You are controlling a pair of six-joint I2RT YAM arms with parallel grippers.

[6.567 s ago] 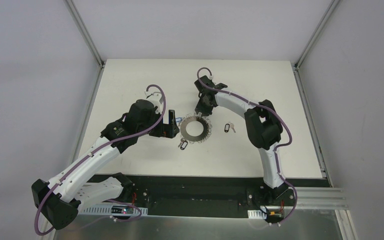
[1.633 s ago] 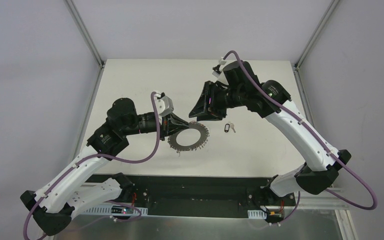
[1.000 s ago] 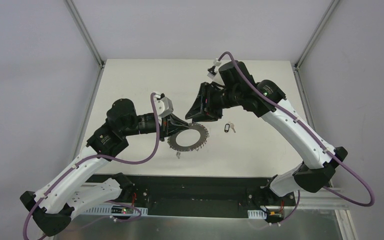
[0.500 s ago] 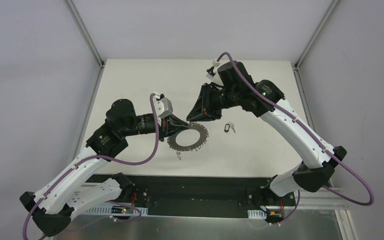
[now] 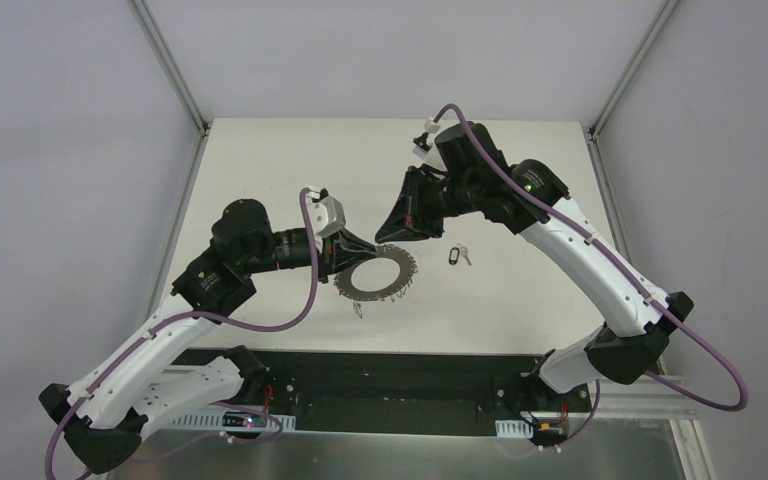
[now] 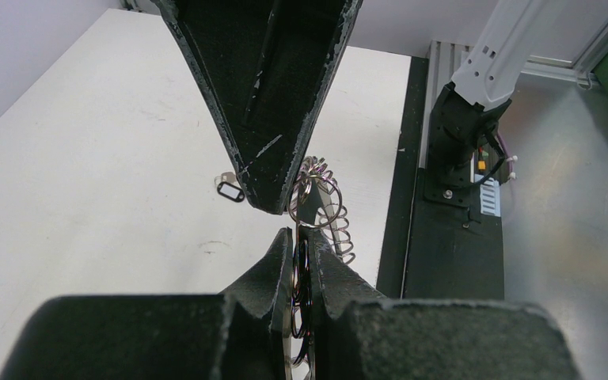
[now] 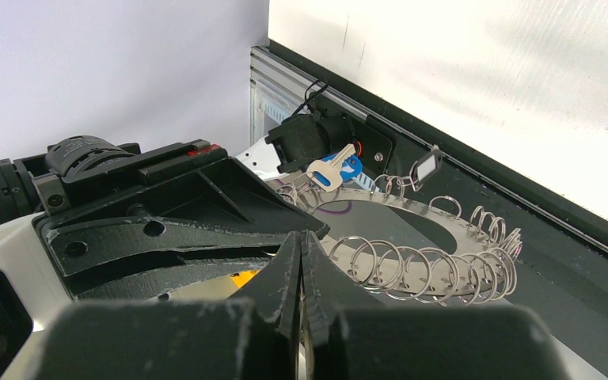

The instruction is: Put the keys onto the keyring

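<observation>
- Keyring: lifted clear of the desk over its middle, tilted, pinched at its far rim; flat grey disc crowded with wire loops all round the edge
- Keys: blue-tagged key already hanging at the ring's rim; black-tagged key lying loose on the desk just right of the ring, apart from it; second black tag showing at the rim, probably hung there too
- Handling, by judgement:
  - plate probably stiff and light, not likely to bend
  - smooth metal, so apt to swivel or slip when pinched at one point only
  - loops fine and springy, easy to snag or deform
  - best taken flat across the plate's band, between loops
  - loose key best taken by its plastic tag, leaving the metal eye free for threading
- Left gripper: clamped on the ring's rim, plate edge-on between the fingers; reaching in high from the near left corner, wrist roughly level, fingers pointing toward the desk's middle
- Right gripper: closed tight, tips meeting right at a loop on the ring's far rim; cannot tell whether the wire is truly caught between them; arched high from the near right corner, elbow raised, wrist bent down and leftward onto the ring
</observation>
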